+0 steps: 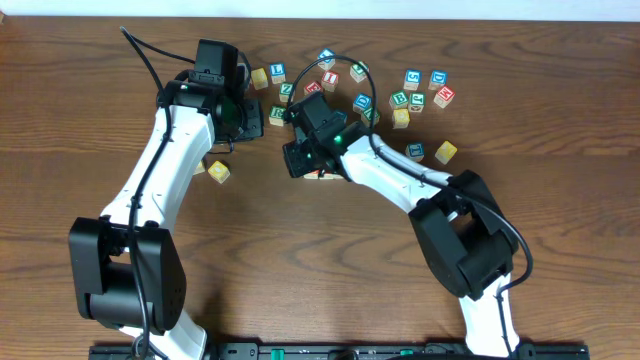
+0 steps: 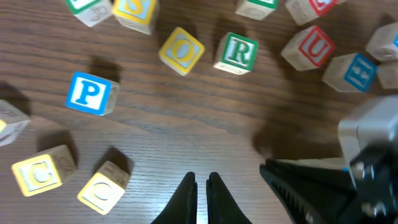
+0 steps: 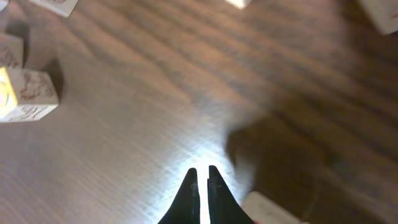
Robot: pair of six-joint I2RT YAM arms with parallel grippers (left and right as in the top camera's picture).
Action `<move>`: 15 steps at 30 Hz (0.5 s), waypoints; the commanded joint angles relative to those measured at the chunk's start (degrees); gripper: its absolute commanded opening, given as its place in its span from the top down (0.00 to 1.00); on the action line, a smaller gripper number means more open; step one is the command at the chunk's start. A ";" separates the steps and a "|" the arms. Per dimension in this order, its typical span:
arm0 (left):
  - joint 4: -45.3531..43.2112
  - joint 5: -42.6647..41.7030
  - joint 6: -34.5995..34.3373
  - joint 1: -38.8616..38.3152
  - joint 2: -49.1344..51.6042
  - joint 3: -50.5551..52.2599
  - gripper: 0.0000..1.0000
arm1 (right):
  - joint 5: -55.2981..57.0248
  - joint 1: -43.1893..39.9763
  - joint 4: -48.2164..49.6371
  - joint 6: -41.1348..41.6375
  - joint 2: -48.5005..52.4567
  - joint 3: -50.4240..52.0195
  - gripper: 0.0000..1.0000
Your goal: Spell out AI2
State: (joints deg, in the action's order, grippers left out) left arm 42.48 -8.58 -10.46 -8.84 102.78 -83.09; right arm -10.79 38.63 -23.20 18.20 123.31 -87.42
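Observation:
My right gripper [image 1: 298, 160] [image 3: 201, 173] is shut and empty, low over bare wood near the table's middle. A pale cube with a red edge [image 1: 321, 176] [image 3: 268, 211] lies just to its right; its letter is hidden, so I cannot tell whether it is the A. A cube with a red mark like an I [image 1: 330, 80] sits in the scatter at the back. The 2 cannot be picked out. My left gripper [image 1: 252, 118] [image 2: 202, 180] is also shut with nothing in it, close to the left of the right one, whose dark fingers [image 2: 298, 186] show in the left wrist view.
Several other letter cubes lie scattered ahead of the left gripper: blue P [image 2: 90, 93], yellow O [image 2: 180, 51], green R [image 2: 237, 53], red U [image 2: 309, 46], two yellow ones [image 2: 102, 186]. More cubes sit at the back right [image 1: 415, 90], and one yellow cube [image 1: 218, 172] beside the left arm.

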 commanded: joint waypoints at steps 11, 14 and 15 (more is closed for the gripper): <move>0.35 3.30 0.33 0.15 -0.24 -0.50 0.92 | 0.37 0.55 -3.15 4.09 0.83 -0.92 0.99; 0.35 3.30 0.33 0.15 -0.24 -0.50 0.92 | 1.29 0.46 -3.45 4.70 0.83 -0.92 0.99; 0.35 3.30 0.33 0.15 -0.24 -0.50 0.92 | 1.57 0.46 -3.63 5.11 0.83 -0.92 0.99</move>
State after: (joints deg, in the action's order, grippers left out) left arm 42.48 -6.02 -10.44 -8.84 102.78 -83.09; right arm -10.48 39.09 -26.44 21.69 123.31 -87.42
